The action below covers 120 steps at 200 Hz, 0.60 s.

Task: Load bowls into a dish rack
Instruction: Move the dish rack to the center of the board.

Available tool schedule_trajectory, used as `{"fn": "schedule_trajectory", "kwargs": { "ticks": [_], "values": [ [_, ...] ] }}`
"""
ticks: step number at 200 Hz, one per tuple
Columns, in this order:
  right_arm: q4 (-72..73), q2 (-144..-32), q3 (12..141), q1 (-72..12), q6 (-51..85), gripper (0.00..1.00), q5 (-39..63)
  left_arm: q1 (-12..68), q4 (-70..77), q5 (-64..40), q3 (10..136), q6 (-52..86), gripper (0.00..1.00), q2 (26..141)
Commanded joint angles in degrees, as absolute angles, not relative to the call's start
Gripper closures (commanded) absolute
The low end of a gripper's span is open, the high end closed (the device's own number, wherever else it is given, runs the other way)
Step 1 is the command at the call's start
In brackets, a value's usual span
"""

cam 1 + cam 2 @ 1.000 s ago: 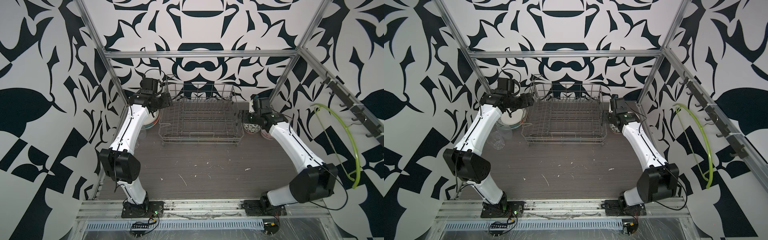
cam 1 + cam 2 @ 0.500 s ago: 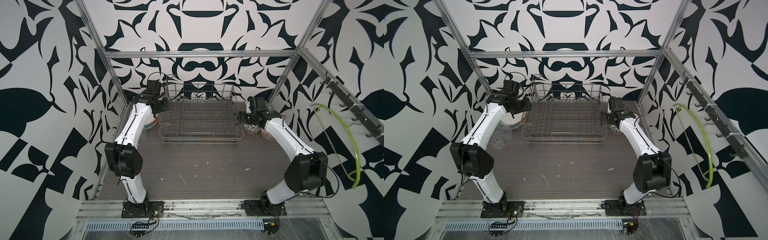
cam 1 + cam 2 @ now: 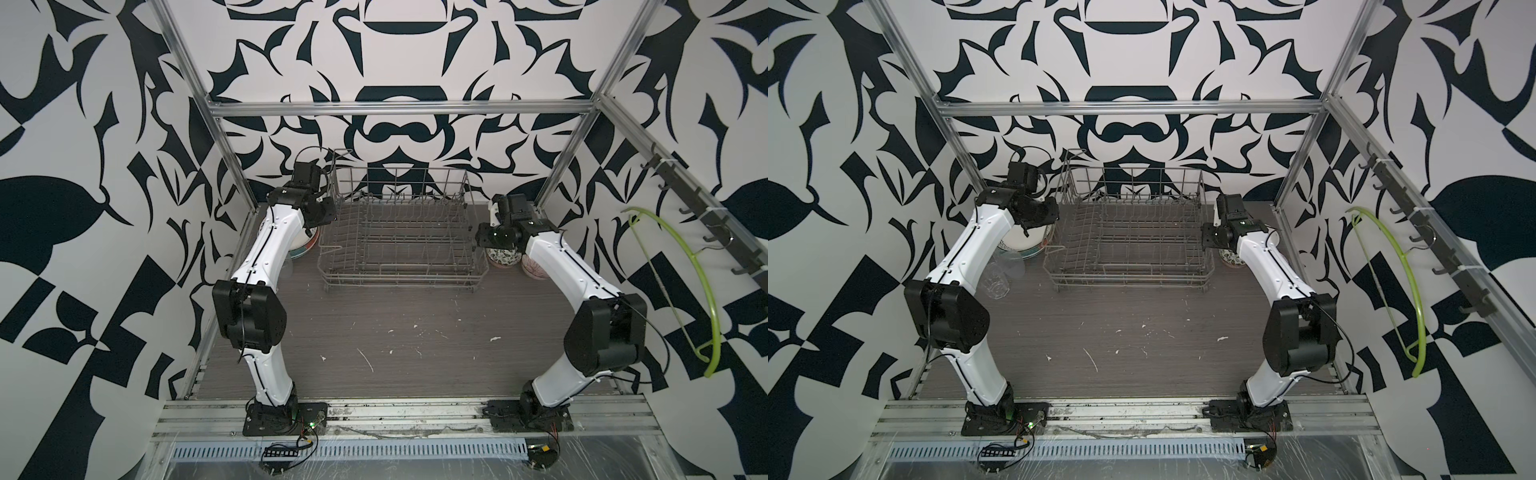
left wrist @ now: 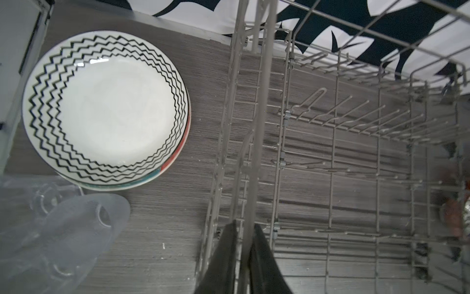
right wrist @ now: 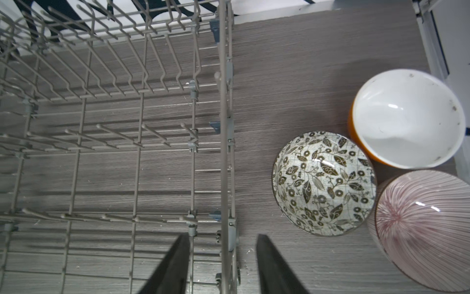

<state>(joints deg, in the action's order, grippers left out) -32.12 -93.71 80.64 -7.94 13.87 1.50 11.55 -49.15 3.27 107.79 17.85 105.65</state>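
Presently the dish rack stands toward the back of the tabletop with nothing in it, and both arms reach to its opposite side walls. The left gripper is clenched on the top wire of the rack's wall on its side, the wire pinched between its two dark fingers. The right gripper straddles the top wire of the opposite wall, one finger inside the rack and one outside, and a gap shows on each side of the wire, so it grasps nothing. All three bowls sit upright on the tabletop outside the rack, just beside the wall the right gripper straddles. Of the three, the floral bowl is closest to the rack, while the orange bowl and the pinkish striped bowl lie farther out, packed against it. Outside the rack's other wall, a zigzag-rimmed plate lies on a red-and-teal plate, with clear glasses next to them.
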Motion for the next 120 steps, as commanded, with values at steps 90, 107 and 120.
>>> {"fn": "schedule_trajectory", "kwargs": {
  "ticks": [90, 107, 120],
  "values": [
    [-30.77, -94.07, 79.87, -7.73, 13.97, 0.74, 0.32, 11.95, -48.76, 1.19, 103.93, 18.63, 0.9, 103.19],
    [-30.7, -93.53, 79.98, -7.73, 13.93, 0.73, -0.2, 11.96, -48.69, 1.14, 103.85, 18.58, 0.9, 103.24],
    [-30.77, -92.88, 79.98, -7.73, 13.97, 0.71, -0.8, 11.95, -48.69, 1.14, 103.8, 18.55, 0.9, 103.27]
  ]
}}
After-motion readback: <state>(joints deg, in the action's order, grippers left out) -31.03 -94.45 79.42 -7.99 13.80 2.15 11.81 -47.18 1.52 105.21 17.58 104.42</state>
